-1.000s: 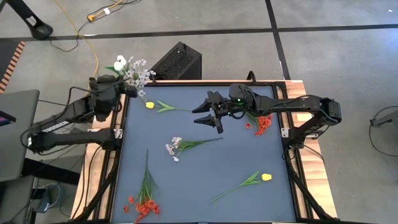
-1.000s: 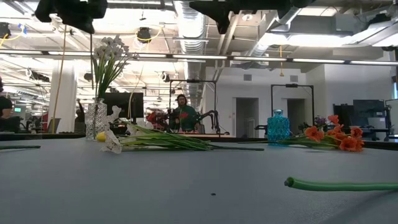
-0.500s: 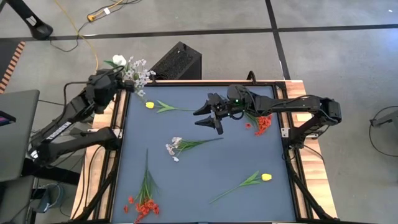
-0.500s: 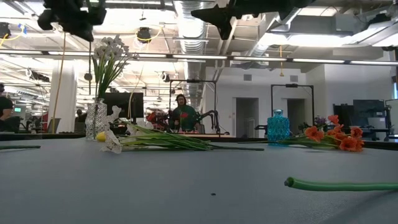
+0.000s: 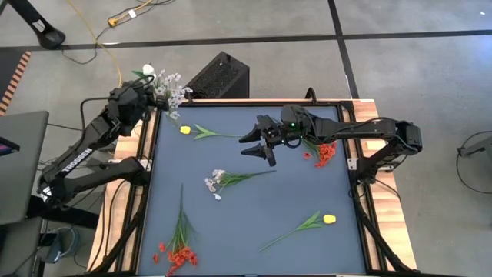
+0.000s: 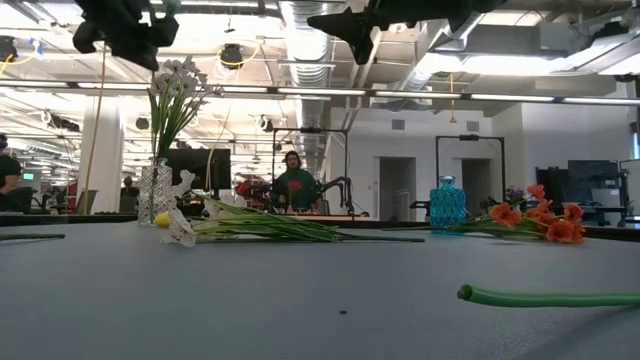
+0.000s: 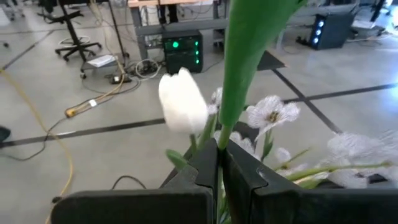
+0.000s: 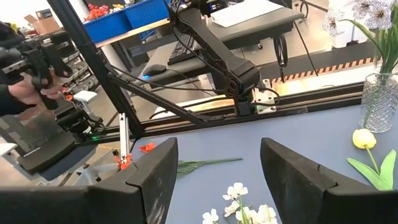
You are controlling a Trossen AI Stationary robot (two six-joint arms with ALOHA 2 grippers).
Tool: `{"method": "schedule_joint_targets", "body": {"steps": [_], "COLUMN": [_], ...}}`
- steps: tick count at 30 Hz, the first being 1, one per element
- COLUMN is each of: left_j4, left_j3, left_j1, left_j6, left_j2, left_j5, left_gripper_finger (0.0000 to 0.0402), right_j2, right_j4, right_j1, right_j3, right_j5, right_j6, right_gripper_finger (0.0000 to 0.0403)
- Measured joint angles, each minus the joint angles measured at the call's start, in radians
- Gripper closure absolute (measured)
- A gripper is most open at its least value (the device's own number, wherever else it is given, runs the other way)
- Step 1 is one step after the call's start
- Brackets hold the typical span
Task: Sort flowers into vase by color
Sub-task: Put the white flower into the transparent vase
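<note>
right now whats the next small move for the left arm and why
Probably lower the white tulip into the clear vase: the left gripper is shut on its stem, up above the white flowers already standing there at the table's corner.

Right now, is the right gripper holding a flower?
No. In the right wrist view the right gripper is open with nothing between its fingers, hovering over the white flower lying on the table.

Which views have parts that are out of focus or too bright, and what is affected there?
Left wrist view: the green stem rising from the shut fingers is soft, being close to the lens. Low view: bright ceiling lights leave both arms as dark silhouettes, and the near green stem looks blurred. High view: evenly lit, with faint shadows.
</note>
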Motion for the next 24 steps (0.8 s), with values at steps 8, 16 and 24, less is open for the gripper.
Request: {"method": "schedule_joint_targets", "body": {"steps": [8, 16, 24], "left_j4": [0.126, 0.106, 0.080], "left_j3": [-0.144, -0.220, -0.225], "left_j1": [0.027, 0.026, 0.026], "left_j6": [-0.023, -0.054, -0.056], "left_j2": [-0.027, -0.059, -0.008], "left_j5": [0.034, 0.038, 0.083], "left_gripper_finger": [0.0401, 0.0401, 0.0401], "right_j2": [0.000, 0.000, 0.000], "right_j4": [0.000, -0.002, -0.001], "right_j1": [0.000, 0.000, -0.004], "right_j3": [0.000, 0.000, 0.000], "right_j5": [0.000, 0.000, 0.000], "right_j6": [0.020, 0.024, 0.019], "right_gripper_finger": [0.0147, 0.0147, 0.0147]}}
